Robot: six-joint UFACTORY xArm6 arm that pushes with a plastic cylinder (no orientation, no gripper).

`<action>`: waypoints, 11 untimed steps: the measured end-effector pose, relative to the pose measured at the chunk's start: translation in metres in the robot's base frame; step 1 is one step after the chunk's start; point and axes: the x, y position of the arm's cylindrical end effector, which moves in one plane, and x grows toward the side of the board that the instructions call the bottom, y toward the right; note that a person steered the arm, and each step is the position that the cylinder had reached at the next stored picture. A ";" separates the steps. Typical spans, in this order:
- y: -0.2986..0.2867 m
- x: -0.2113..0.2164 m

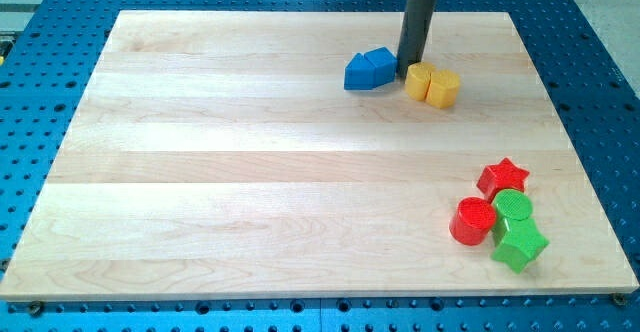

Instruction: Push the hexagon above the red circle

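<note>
My rod comes down from the view's top, and my tip (409, 74) rests on the board between the blue blocks and the yellow blocks. A yellow hexagon (443, 88) lies just right of the tip, touching a second yellow block (420, 79) that sits right by the tip. The red circle (471, 221) lies at the view's lower right, far below the hexagon. It is packed with a red star (502, 178), a green circle (512, 208) and a green star (519, 244).
Two blue blocks (369, 70) sit together just left of the tip. The wooden board (250, 172) rests on a blue perforated table, with a metal mount at the view's top.
</note>
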 end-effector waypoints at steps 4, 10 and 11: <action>0.021 -0.001; 0.079 0.124; 0.030 0.148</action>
